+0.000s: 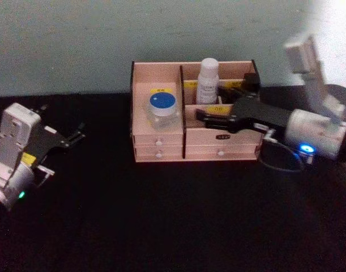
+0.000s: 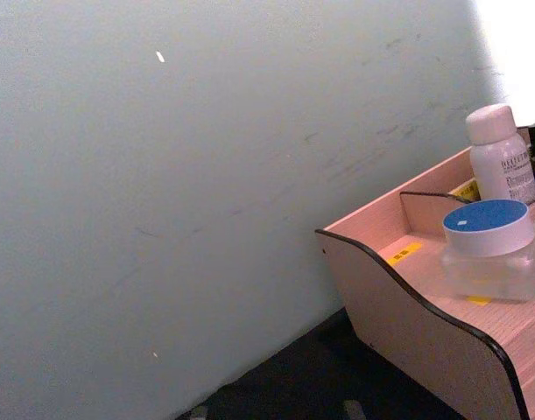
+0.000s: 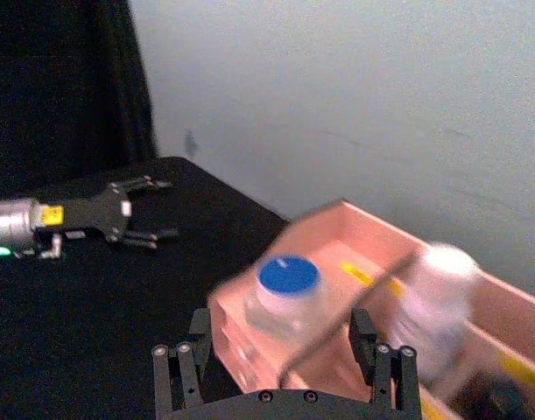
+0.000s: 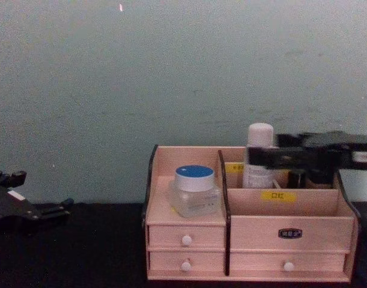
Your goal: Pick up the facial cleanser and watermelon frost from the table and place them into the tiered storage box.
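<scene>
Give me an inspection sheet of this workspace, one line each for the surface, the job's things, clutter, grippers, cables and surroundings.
Surface: black table, bare in front of the box.
Job's things: tiered storage box stands at the back of the table; blue-lidded jar sits in its left compartment; white bottle stands upright in a rear compartment.
Clutter: dark items in the box's right rear compartment.
Grippers: right gripper is open over the box's right front compartment, holding nothing; left gripper is open and empty at the table's left, apart from the box.
Cables: a dark loop hangs under the right arm near the box's right end.
Surroundings: plain pale green wall behind the table.
</scene>
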Robot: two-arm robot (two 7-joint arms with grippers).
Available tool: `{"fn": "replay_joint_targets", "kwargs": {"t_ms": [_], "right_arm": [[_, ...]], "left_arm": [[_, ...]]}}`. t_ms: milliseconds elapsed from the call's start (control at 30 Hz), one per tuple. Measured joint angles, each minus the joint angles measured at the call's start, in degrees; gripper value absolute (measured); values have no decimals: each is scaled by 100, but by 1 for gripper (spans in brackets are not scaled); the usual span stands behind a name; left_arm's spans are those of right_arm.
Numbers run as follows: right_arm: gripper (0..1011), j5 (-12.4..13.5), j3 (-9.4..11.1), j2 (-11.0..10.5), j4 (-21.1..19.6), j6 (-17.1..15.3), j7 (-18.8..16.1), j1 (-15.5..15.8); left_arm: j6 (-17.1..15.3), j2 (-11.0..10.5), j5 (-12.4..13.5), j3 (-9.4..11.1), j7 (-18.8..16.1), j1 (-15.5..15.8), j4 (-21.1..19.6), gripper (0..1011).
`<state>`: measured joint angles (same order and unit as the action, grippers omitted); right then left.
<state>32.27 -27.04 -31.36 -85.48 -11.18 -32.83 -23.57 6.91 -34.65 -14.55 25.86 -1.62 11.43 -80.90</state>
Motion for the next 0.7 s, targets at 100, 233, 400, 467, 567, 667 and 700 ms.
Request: {"fn": "replay_joint_targets", "kwargs": {"t_ms": [100, 233, 400, 467, 567, 667, 700], "right_arm": [[1002, 122, 243, -321, -330, -39, 245, 395], [1002, 149, 751, -715, -740, 125, 841, 1055], [1002, -80, 1269, -823, -948, 449, 1592, 1589], [1002, -245, 1497, -776, -972, 556, 2061, 1785], [1002, -453, 1654, -634, -915, 519, 2572, 1897], [1002, -611, 1664, -509, -790, 394, 2833, 1896], [1002, -650, 1646, -478, -755, 363, 2867, 1881]], "left_arm": [[0, 0, 0, 0, 0, 0, 0, 1001], [0, 0, 0, 0, 0, 0, 0, 1001], [0, 0, 0, 0, 0, 0, 0, 1001], [0, 0, 0, 0, 0, 0, 0, 1001], [0, 0, 0, 0, 0, 0, 0, 1001], [0, 0, 0, 0, 0, 0, 0, 1001], [0, 0, 0, 0, 0, 0, 0, 1001]]}}
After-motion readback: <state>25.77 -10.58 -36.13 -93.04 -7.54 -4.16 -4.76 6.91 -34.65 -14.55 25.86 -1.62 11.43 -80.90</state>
